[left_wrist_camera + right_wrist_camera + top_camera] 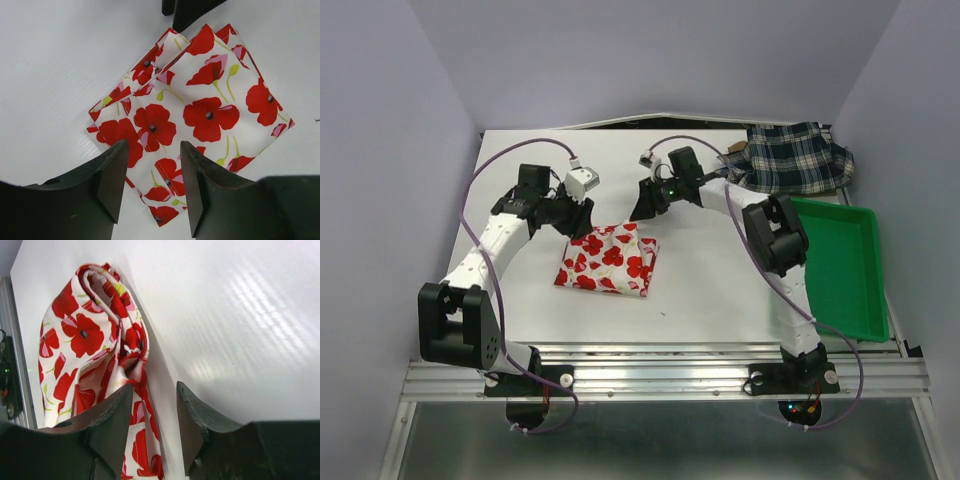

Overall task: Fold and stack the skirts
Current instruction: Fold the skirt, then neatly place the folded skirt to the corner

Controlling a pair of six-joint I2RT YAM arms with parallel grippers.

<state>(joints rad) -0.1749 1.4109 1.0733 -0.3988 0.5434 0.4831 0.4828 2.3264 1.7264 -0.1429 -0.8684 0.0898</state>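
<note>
The white skirt with red flowers (608,259) lies folded into a rough square in the middle of the table. My left gripper (578,216) hovers at its back left corner. In the left wrist view the gripper (153,146) is open over the skirt's (200,110) near edge, with nothing between the fingers. My right gripper (642,207) is at the skirt's back right corner. Seen from the right wrist, this gripper (154,388) is open and the skirt's bunched fold edge (100,340) runs under its left finger (107,420). The plaid skirt (797,158) lies crumpled at the back right, with a sliver of tan cloth (736,148) at its left edge.
A green plastic tray (868,300) sits along the table's right side, in front of the plaid skirt. The right arm's elbow (775,232) stands beside the tray's left rim. Grey walls close in the table at the left, back and right.
</note>
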